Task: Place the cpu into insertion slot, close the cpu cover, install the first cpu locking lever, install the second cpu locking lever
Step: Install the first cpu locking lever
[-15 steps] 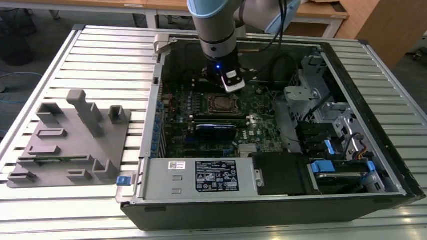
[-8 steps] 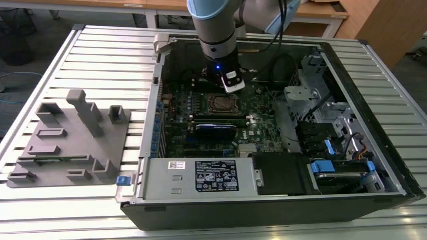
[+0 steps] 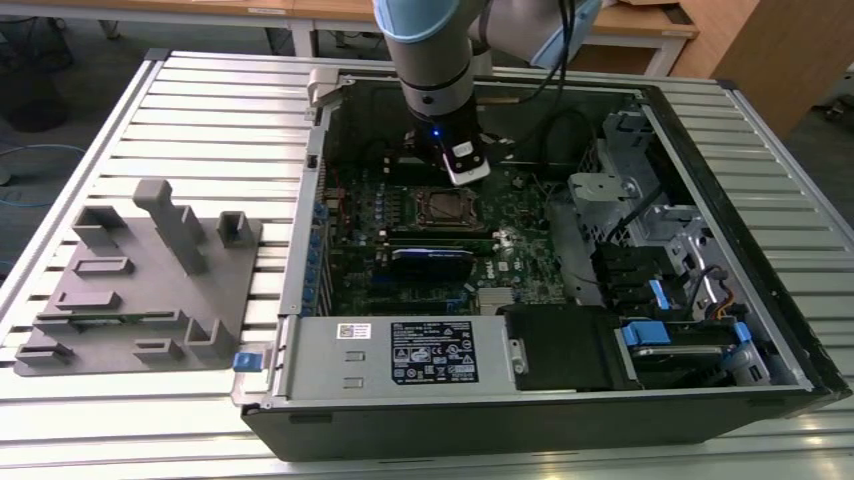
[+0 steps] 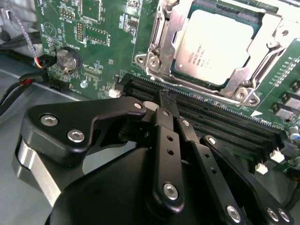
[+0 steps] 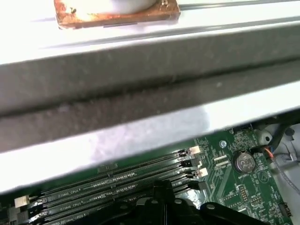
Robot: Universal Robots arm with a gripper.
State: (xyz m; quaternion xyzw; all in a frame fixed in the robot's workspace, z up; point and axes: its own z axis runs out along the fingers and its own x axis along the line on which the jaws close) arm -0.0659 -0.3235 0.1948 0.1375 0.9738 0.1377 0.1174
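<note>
In the second wrist view the cpu (image 4: pixel 218 44), silvery-grey on top, lies in the insertion slot (image 4: pixel 157 58) on the green motherboard. The cpu cover (image 4: pixel 262 44) lies flat over its edges as a metal frame. Thin lever rods (image 4: pixel 158 28) run along the cover's sides. My gripper (image 4: pixel 165 101) is shut with nothing in it. Its black fingertips hover over the long memory slots right beside the socket. The exterior view has the gripper (image 3: pixel 463 178) just behind the insertion slot (image 3: pixel 441 207) inside the open case. The first wrist view catches the fingertips (image 5: pixel 161 187) above those memory slots.
Long black memory slots (image 4: pixel 220 122) lie between gripper and socket. A coin battery (image 4: pixel 67 60) and cables sit nearby. The case wall (image 5: pixel 140 79) rises close behind. A blue card (image 3: pixel 430 256), power supply (image 3: pixel 400 350) and drive bays (image 3: pixel 667 300) crowd the case. A grey fixture (image 3: pixel 147 280) stands outside.
</note>
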